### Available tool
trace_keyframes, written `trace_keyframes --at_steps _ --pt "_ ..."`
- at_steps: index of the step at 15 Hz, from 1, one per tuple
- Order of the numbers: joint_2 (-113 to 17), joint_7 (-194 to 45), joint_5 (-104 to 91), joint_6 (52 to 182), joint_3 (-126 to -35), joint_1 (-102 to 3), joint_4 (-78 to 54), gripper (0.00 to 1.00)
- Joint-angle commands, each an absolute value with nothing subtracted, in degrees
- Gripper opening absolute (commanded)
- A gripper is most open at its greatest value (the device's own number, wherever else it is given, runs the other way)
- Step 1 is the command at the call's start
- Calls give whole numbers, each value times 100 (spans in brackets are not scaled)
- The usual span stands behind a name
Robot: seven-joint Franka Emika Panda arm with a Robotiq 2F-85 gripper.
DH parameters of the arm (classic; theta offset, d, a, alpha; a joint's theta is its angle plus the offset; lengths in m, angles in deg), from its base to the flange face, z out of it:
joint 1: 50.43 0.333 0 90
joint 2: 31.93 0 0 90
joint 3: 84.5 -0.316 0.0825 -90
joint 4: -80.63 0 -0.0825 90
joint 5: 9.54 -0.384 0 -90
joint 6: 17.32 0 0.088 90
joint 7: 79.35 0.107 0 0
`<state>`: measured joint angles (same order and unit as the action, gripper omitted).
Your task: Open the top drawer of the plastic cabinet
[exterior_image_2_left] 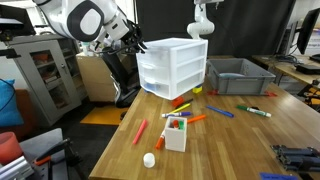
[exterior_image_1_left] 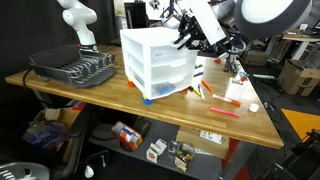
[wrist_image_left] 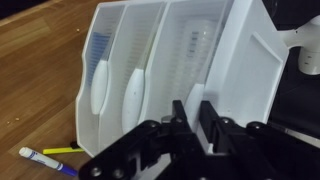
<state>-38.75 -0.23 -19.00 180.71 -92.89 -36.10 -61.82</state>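
Observation:
The white plastic cabinet (exterior_image_1_left: 150,62) with three drawers stands on the wooden table and shows in both exterior views (exterior_image_2_left: 185,70). My gripper (exterior_image_1_left: 190,40) is at the front of the top drawer (exterior_image_1_left: 170,50), also seen in an exterior view (exterior_image_2_left: 139,46). In the wrist view the cabinet (wrist_image_left: 210,50) lies sideways, with the drawer fronts as side-by-side columns. My gripper (wrist_image_left: 192,112) has its two black fingers nearly together on the top drawer's white handle. The drawer looks flush with the cabinet.
A black dish rack (exterior_image_1_left: 75,68) stands beside the cabinet. A grey bin (exterior_image_2_left: 240,75) stands behind it. Markers (exterior_image_2_left: 140,130) and a small white box (exterior_image_2_left: 175,133) lie on the table in front. A blue marker (wrist_image_left: 45,160) lies near the cabinet's base.

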Motion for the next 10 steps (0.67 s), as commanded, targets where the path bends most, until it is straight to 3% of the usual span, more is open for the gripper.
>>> trace_keyframes --at_steps 1,10 --pt "-3863 117 -1675 18071 -9304 -3681 -6191 5" --pt "-3811 1160 -486 18067 -9475 -4048 -6174 5"
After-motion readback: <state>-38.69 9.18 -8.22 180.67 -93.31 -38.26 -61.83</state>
